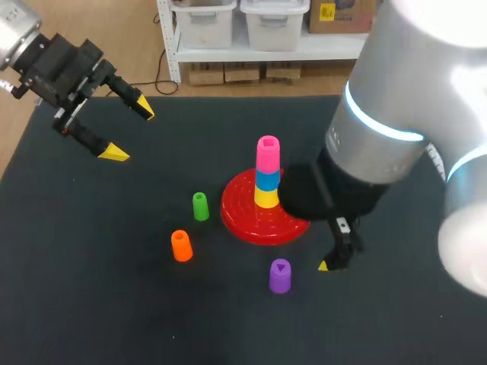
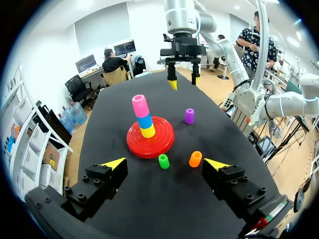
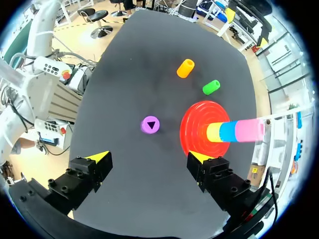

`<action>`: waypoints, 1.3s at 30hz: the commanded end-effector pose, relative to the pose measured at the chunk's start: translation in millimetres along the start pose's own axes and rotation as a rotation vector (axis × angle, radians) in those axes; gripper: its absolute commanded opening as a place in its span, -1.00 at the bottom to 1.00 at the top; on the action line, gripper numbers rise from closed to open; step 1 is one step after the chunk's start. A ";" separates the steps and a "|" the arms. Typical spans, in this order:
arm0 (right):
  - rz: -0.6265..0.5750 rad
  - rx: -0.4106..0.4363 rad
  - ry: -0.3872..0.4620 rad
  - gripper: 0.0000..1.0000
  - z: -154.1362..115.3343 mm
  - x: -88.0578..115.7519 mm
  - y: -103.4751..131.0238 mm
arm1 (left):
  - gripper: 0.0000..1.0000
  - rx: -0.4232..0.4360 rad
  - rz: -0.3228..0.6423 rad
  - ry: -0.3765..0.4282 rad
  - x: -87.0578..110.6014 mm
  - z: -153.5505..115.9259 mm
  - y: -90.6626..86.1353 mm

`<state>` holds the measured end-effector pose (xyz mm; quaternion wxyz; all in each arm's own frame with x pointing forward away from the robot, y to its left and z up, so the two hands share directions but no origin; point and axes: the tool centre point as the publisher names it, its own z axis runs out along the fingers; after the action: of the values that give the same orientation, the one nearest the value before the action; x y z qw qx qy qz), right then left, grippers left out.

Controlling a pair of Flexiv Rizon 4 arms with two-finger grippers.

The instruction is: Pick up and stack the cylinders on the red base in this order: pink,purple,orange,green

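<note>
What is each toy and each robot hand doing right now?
pink cylinder: stacked topmost on the red base
purple cylinder: upright on the table, not stacked
orange cylinder: upright, not stacked
green cylinder: upright, not stacked
left hand: open, empty
right hand: open, empty

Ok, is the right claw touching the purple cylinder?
Apart. The right wrist view shows the purple cylinder ahead of the open right claw, bare table between.

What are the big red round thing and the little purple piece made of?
The red base looks like hard plastic: even bright colour, moulded ring ridges, slight shine. The purple cylinder also looks plastic: smooth, one solid colour, with what seems a triangular hole on top. Looks alone can't make it certain.
</note>
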<state>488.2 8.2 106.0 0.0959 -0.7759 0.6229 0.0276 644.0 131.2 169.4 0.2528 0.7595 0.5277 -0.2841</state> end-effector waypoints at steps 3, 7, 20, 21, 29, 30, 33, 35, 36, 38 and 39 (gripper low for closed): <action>-0.011 0.052 0.026 1.00 20.3 -12.8 0.5 | 1.00 -0.003 0.002 0.000 0.5 0.7 -0.7; -0.004 0.047 0.038 1.00 34.4 -14.3 -0.2 | 1.00 -0.003 0.002 0.000 0.5 0.7 -0.7; 0.021 -0.035 0.065 1.00 72.4 -21.3 -2.0 | 1.00 -0.003 0.002 0.000 0.5 0.7 -0.7; 0.021 -0.042 0.066 1.00 73.4 -21.9 -2.1 | 1.00 -0.003 0.002 0.000 0.5 0.7 -0.7; 0.035 -0.060 0.073 1.00 83.4 -26.1 -1.3 | 1.00 -0.003 0.002 0.000 0.5 0.7 -0.7; 0.036 -0.060 0.075 1.00 85.0 -26.2 -1.2 | 1.00 -0.003 0.002 0.000 0.5 0.7 -0.7; 0.046 -0.064 0.079 1.00 88.7 -26.2 -1.4 | 1.00 -0.003 0.002 0.000 0.5 0.7 -0.7; 0.052 -0.063 0.078 1.00 90.7 -26.4 -1.7 | 1.00 -0.003 0.002 0.000 0.5 0.7 -0.7; 0.056 -0.066 0.081 1.00 91.7 -26.6 -1.9 | 1.00 -0.003 0.002 0.000 0.5 0.7 -0.7; 0.059 -0.068 0.081 1.00 94.0 -26.9 -2.2 | 1.00 -0.003 0.002 0.000 0.5 0.7 -0.7; 0.065 -0.072 0.083 1.00 95.8 -26.7 -2.6 | 1.00 -0.003 0.002 0.000 0.5 0.7 -0.7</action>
<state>490.2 49.7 20.7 0.0429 -0.7601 0.6481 0.0210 644.0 131.2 169.4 0.2528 0.7596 0.5277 -0.2841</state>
